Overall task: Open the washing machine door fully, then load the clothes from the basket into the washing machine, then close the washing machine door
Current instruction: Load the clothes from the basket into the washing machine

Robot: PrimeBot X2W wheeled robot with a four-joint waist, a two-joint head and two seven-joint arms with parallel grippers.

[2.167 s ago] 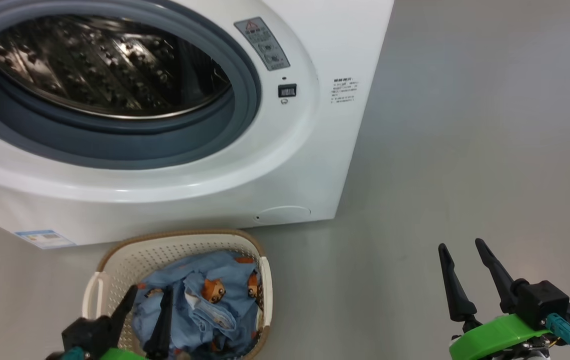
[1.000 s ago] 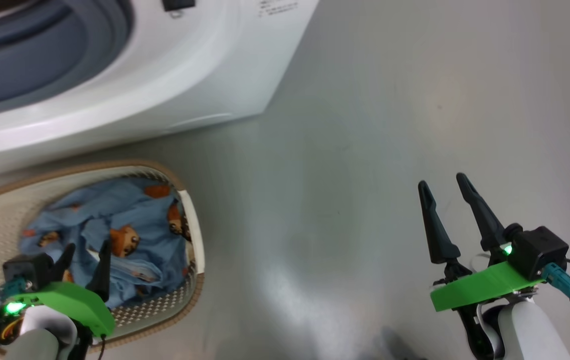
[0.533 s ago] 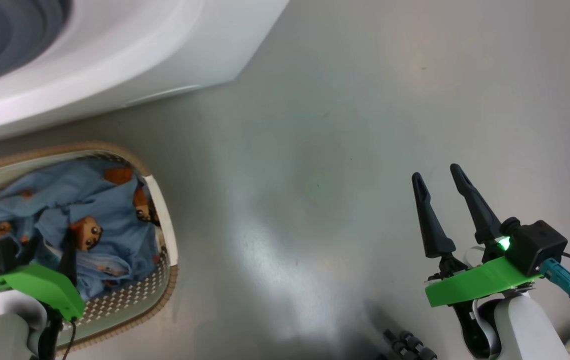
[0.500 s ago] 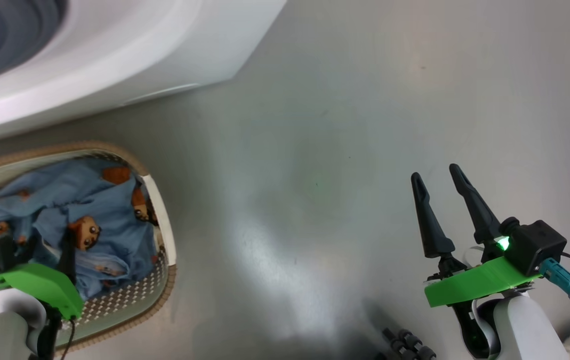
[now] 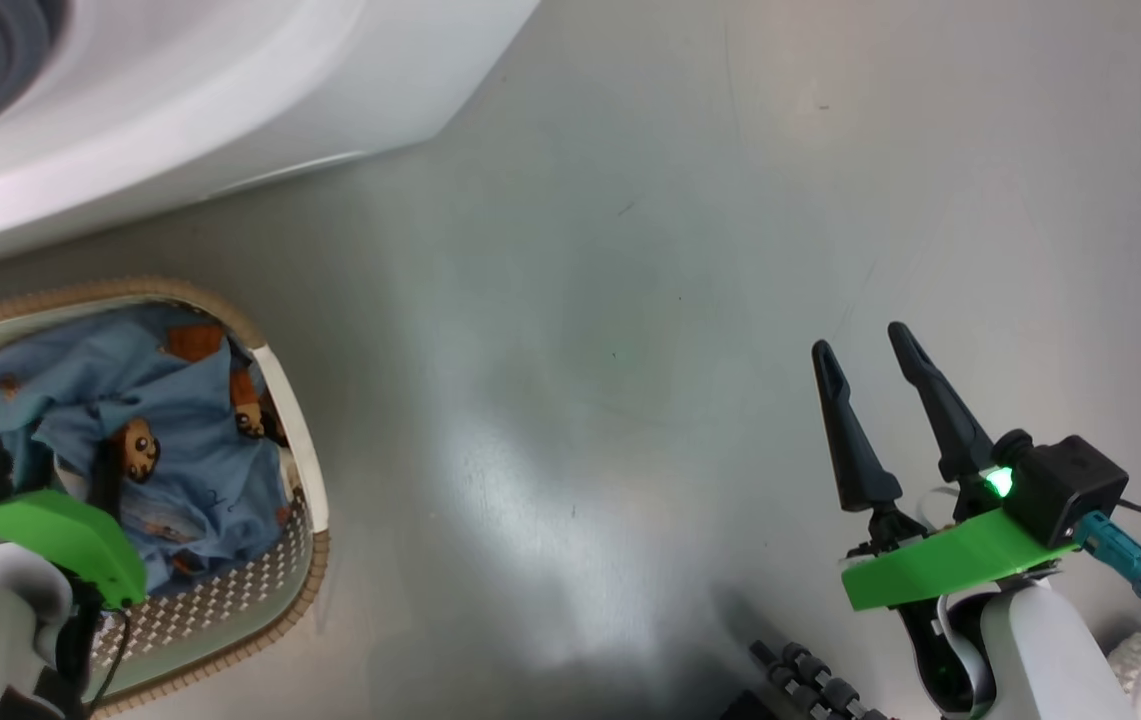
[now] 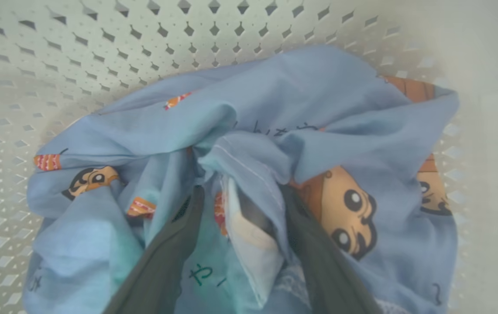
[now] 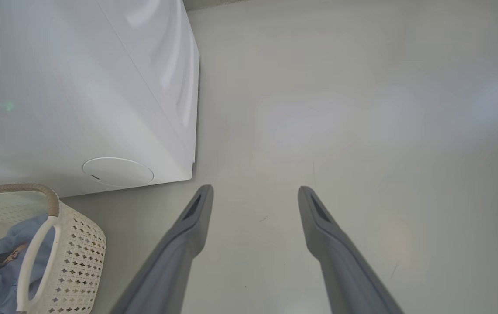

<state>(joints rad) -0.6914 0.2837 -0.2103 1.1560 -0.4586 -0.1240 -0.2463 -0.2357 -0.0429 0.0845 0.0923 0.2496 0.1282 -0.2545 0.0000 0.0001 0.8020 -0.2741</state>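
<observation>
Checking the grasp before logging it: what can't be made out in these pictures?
Left end effector: tips sunk among clothes folds, left wrist view; grip on fabric unclear.
Basket: left part cut by head view's left edge.
Washing machine: drum opening cut off at head view's top-left corner.

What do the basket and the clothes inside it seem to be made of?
The basket: probably moulded plastic, cream-white and matt, given its regular punched holes; its brown rim looks woven, perhaps imitation. The clothes: soft thin fabric, likely cotton, light blue with printed cartoon animals; it creases and folds loosely, with a stitched hem.
</observation>
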